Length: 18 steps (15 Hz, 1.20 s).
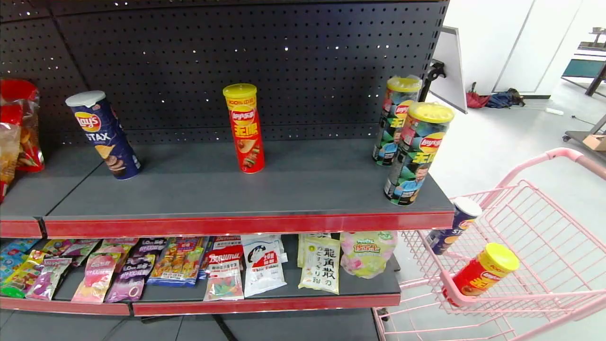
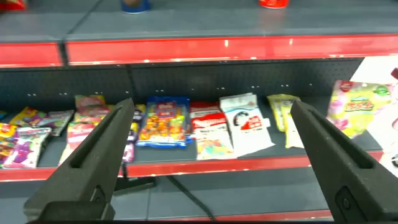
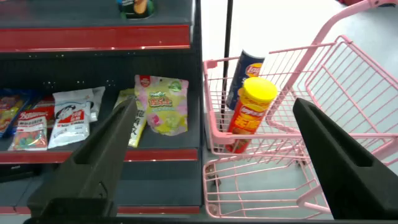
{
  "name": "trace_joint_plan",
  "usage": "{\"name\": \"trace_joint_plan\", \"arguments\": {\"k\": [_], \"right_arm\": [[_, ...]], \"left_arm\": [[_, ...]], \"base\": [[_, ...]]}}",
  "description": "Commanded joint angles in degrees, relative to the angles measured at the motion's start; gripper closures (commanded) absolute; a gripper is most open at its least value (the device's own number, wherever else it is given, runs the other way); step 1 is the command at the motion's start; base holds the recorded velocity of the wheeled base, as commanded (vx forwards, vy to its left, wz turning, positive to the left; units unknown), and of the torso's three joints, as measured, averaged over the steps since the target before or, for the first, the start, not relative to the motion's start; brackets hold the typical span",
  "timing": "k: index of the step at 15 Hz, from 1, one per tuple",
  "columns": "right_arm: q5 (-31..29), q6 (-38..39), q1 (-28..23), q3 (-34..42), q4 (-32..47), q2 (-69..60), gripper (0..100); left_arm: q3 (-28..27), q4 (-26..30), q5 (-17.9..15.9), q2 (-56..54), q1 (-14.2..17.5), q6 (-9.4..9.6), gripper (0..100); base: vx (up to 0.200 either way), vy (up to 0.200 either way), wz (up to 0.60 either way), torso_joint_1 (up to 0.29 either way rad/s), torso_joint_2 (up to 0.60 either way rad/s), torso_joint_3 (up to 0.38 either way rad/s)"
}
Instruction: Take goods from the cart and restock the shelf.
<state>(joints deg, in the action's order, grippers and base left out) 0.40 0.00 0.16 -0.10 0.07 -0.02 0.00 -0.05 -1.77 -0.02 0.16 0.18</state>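
The left pincer (image 2: 211, 104) has two long, matte black fingers (image 2: 93, 162). Each is broad at the base and tapers to a blunt tip, with a flat inner face and a stepped ridge along its back. A small round recess sits near each base. The right pincer (image 3: 212, 102) has fingers (image 3: 339, 162) of the same black, wedge-like shape, with plain surfaces.

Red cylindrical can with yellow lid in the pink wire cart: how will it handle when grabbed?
Probably stiff: the red can with yellow lid looks like a rigid tube. Likely slippery: glossy round wall. Tall, narrow and leaning in the pink wire cart beside the blue can, it may roll or tip if nudged.
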Motion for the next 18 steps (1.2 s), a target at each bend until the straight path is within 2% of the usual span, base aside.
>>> {"name": "trace_joint_plan", "arguments": {"k": [1, 4, 6, 14, 18], "right_arm": [[0.0, 0.0, 0.0, 0.0, 0.0, 0.0, 0], [0.0, 0.0, 0.0, 0.0, 0.0, 0.0, 0], [0.0, -0.1, 0.0, 0.0, 0.0, 0.0, 0], [0.0, 0.0, 0.0, 0.0, 0.0, 0.0, 0], [0.0, 0.0, 0.0, 0.0, 0.0, 0.0, 0]], "left_arm": [[0.0, 0.0, 0.0, 0.0, 0.0, -0.01, 0], [0.0, 0.0, 0.0, 0.0, 0.0, -0.01, 0], [0.0, 0.0, 0.0, 0.0, 0.0, -0.01, 0], [0.0, 0.0, 0.0, 0.0, 0.0, -0.01, 0], [0.0, 0.0, 0.0, 0.0, 0.0, 0.08, 0]], "base": [[0.000, -0.200, 0.00, 0.002, 0.00, 0.002], [0.000, -0.200, 0.00, -0.002, 0.00, 0.001], [0.000, 0.000, 0.00, 0.000, 0.00, 0.000], [0.000, 0.000, -0.60, 0.002, 0.00, 0.003], [0.000, 0.000, 0.00, 0.000, 0.00, 0.000]]}}
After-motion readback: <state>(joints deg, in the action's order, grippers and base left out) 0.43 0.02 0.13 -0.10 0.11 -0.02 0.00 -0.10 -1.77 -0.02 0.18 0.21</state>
